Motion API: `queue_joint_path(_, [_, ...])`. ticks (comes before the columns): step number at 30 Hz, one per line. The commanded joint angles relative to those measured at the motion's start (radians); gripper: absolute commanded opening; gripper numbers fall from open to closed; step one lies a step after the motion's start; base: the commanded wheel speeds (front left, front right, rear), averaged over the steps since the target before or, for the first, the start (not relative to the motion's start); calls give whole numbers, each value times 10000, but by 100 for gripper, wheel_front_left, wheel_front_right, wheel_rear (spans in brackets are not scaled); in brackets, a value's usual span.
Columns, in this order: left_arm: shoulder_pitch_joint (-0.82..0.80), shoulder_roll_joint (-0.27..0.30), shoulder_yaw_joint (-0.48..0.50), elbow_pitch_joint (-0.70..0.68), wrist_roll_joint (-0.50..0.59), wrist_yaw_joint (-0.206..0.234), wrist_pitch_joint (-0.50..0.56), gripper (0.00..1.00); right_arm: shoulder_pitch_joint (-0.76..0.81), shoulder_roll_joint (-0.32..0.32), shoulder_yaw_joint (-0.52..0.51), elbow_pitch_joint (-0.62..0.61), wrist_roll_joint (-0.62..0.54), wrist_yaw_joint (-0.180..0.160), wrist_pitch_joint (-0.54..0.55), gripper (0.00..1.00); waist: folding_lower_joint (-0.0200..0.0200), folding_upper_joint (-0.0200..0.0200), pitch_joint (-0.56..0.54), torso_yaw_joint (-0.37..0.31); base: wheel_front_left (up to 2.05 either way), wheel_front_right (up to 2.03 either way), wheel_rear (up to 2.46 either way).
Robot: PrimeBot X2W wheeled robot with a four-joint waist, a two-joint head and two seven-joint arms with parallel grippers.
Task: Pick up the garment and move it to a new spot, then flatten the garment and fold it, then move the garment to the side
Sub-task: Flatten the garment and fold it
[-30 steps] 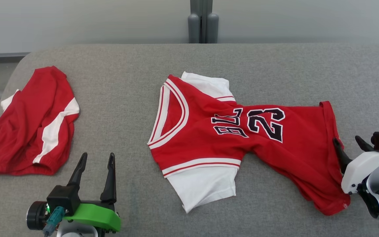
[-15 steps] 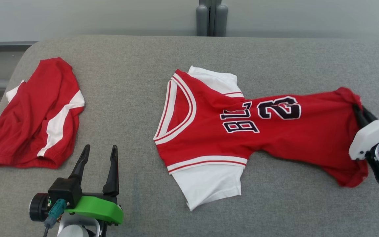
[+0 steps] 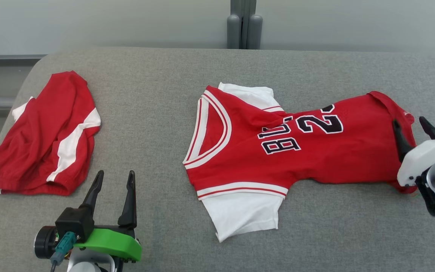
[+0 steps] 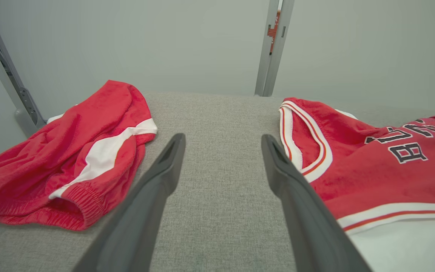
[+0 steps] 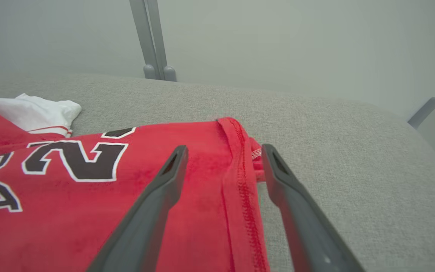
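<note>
A grey padded table (image 3: 145,94) with a grey post (image 3: 244,26) standing at the middle of its far edge. You have one red jersey (image 3: 278,151) lying front side up just nearer than the post. Its collar sits almost under the post, and its body runs out to the post's right. It is spread long rather than heaped, which suggests it is being laid out for flattening, but the cloth narrows and wrinkles at the waist, so it is not yet smooth. The hem (image 5: 240,162) is the end farthest right of the post, and your right gripper (image 3: 408,121) sits there with its fingers spread wide. One finger rests over the red cloth and the other lies just past the edge on bare table, so the hem runs between them and nothing is pinched. That spot makes sense for tugging the hem straight. Your left gripper (image 3: 115,174) hovers nearer than the post and to its left, clear of all cloth, with its fingers wide and holding nothing. It is probably waiting to take the collar end. One pair of red shorts (image 3: 40,136) with a white stripe lies crumpled well to the left of the post, apart from the jersey and seemingly out of the way. By count there are two garments, two grippers with two dark fingers each, two white sleeves on the jersey, one black number 23 on it, and one post.
</note>
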Motion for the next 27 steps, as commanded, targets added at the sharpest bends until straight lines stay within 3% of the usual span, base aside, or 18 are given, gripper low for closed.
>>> queue_joint_path(1, [118, 9, 48, -4, 14, 25, -5, 100, 358, -125, -173, -256, 21, -15, -73, 100, 0, 0, -104, -78, 0, 0, 0])
queue_joint_path(13, [325, 10, 167, -96, 177, 8, -5, 100, 3882, -83, -2088, -2776, -974, -15, -72, 100, 0, 0, -292, -340, 0, 0, 0])
queue_joint_path(20, [272, 11, 154, -56, 258, -10, -5, 100, 4100, 119, -2267, -2807, -1547, -15, -73, 100, 0, 0, -225, -435, 0, 0, 0])
queue_joint_path(27, [92, 11, -61, -42, 227, -24, -5, 100, 3414, 186, -1939, -1869, -1887, -15, 23, 100, 0, 0, -99, -277, 0, 0, 0])
